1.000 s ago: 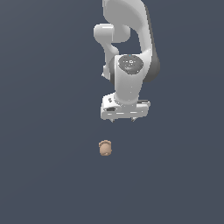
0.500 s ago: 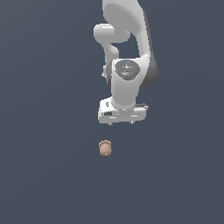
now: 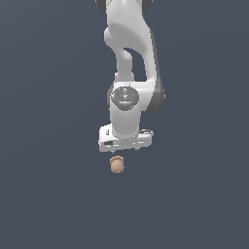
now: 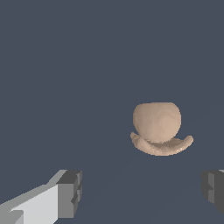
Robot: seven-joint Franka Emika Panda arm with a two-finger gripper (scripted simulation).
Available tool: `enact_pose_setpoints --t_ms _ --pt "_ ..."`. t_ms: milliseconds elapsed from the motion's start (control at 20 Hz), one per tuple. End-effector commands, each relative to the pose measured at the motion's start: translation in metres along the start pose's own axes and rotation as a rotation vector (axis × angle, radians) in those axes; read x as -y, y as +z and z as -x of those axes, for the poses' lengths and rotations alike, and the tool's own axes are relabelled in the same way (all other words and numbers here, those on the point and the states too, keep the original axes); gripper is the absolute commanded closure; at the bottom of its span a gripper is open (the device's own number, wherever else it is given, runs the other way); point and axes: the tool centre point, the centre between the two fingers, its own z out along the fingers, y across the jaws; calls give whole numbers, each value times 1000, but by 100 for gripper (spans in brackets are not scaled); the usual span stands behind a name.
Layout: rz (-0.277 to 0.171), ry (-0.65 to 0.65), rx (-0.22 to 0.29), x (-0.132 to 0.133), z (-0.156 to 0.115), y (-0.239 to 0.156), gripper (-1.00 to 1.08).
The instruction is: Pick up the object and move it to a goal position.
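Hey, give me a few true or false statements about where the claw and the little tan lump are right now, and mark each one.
1. The claw is open. True: its two fingertips stand wide apart in the wrist view.
2. The claw is gripping the tan lump. False: the lump lies free, with no fingertip touching it.
3. In the exterior view the lump shows just below the claw. True.
4. Two lumps lie on the floor. False: only one lump is there.
5. The lump is bright green. False: it is tan, with a flared cap-like end.
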Motion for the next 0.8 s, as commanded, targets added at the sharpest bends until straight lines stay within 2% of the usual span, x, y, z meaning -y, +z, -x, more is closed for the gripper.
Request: enact_pose_setpoints --t_ms 0,350,750 --pt "1 -11 -5 -13 -9 9 -92" --pt "4 -30 -12 -36 -23 27 -92" --pt "5 -32 -12 -40 -24 32 -92"
